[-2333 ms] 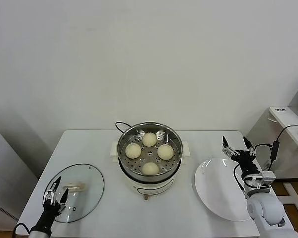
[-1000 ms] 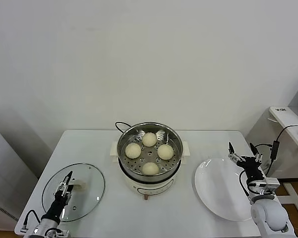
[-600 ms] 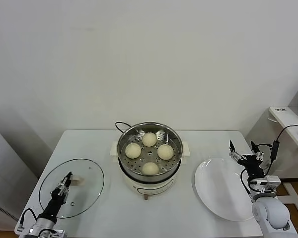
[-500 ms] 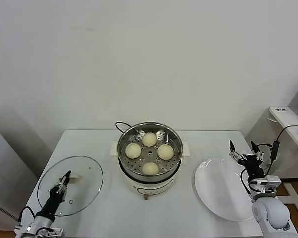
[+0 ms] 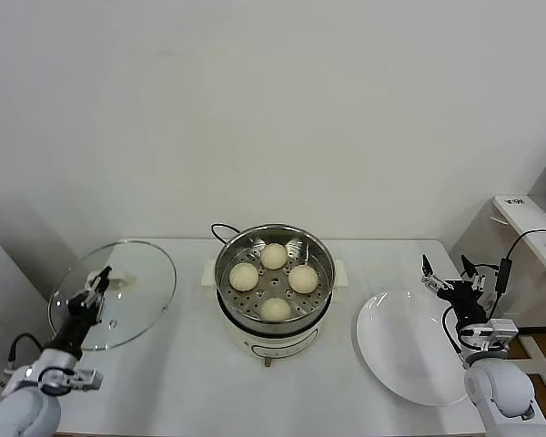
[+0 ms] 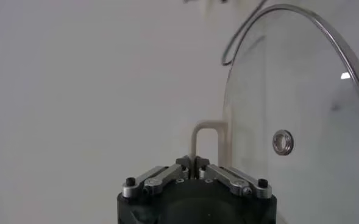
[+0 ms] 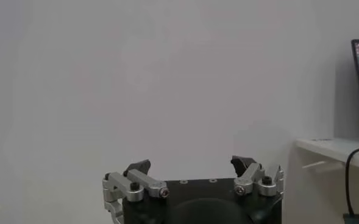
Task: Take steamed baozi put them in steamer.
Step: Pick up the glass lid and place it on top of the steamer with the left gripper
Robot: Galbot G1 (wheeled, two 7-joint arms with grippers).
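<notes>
Your left gripper (image 5: 97, 284) is clenched on the handle (image 6: 205, 139) of the glass lid (image 5: 114, 291); in the left wrist view the two fingers (image 6: 167, 175) meet on that cream loop. The lid is off the table (image 5: 191, 382), tilted, and sits above the table's left edge, well apart from the steamer (image 5: 274, 273). A small metal vent (image 6: 282, 142) shows in the glass beside the handle. The steamer stands at the middle of the table on its cream base (image 5: 271, 342), with a black cord (image 5: 224, 231) running behind it. All four baozi (image 5: 275, 256) lie inside the steel basket on the perforated floor: one at the back, one on the left, one on the right, one at the front. They sit close together; you cannot tell whether they touch. The plate (image 5: 408, 344) rests on the table to the right of the steamer and holds nothing. Your right gripper (image 5: 451, 275) is released, jaws spread wide, holding nothing, and hovers near the plate's far right rim. In the right wrist view its fingertips (image 7: 138, 167) stand apart against the plain wall.
</notes>
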